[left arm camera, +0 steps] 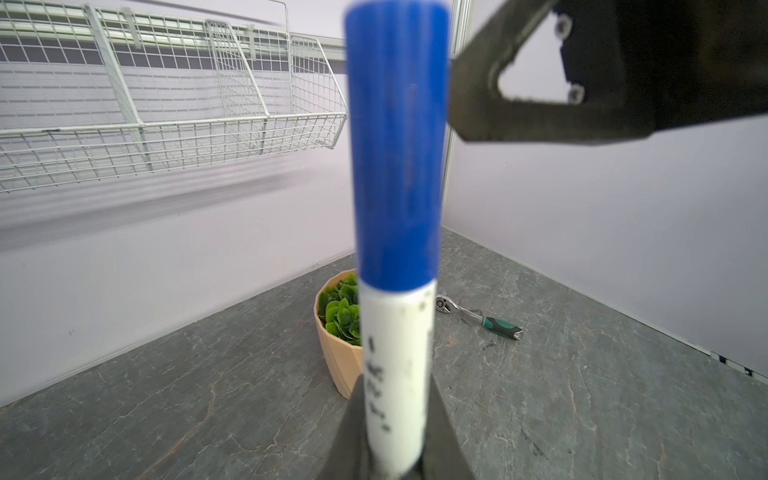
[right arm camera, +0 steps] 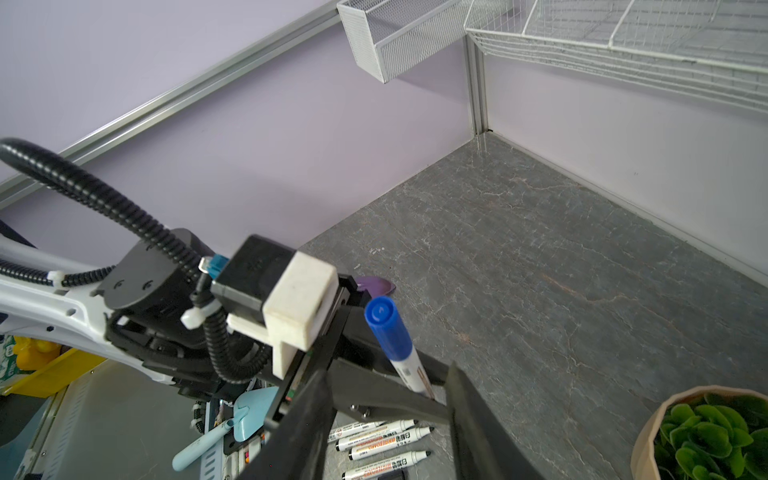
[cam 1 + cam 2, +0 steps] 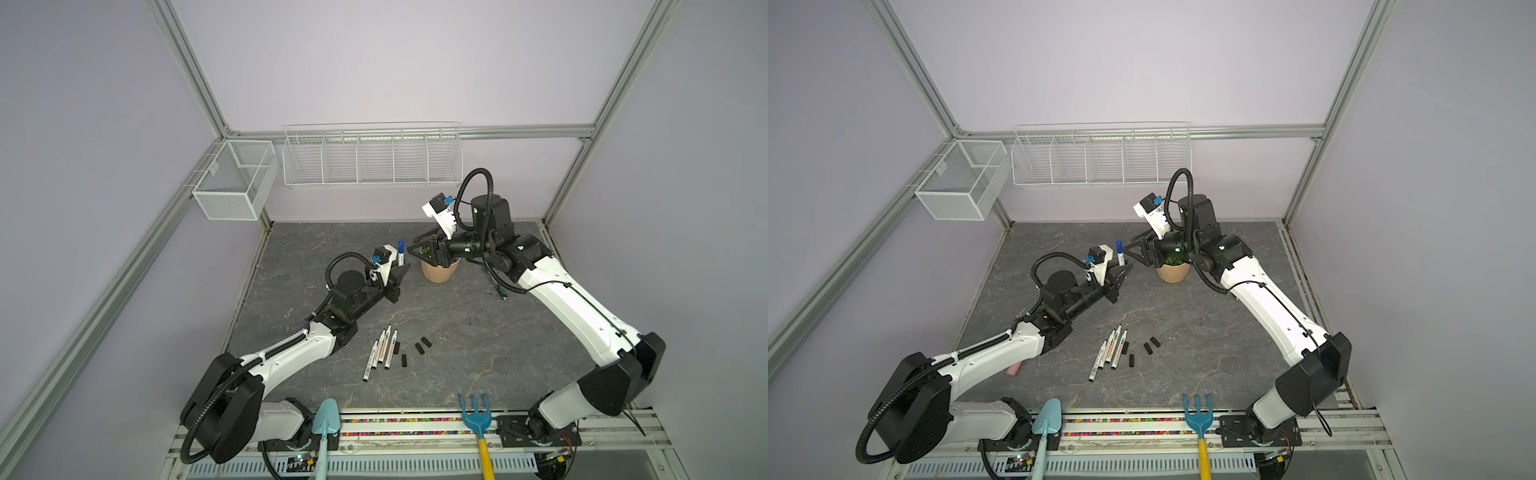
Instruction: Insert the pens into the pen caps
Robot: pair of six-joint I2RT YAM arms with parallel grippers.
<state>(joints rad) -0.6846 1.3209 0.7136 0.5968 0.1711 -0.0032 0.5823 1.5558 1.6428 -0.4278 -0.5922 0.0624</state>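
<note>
My left gripper is shut on the lower barrel of a white pen, holding it upright above the table. A blue pen cap sits on its top end. My right gripper stands open beside the blue cap, fingers apart and holding nothing. One of its fingers shows in the left wrist view. Several uncapped pens lie side by side near the table's middle. Several black pen caps lie to their right.
A potted plant stands under the right gripper. A green-handled ratchet lies to its right. Wire baskets hang on the back wall. A light blue trowel and a blue rake lie at the front edge.
</note>
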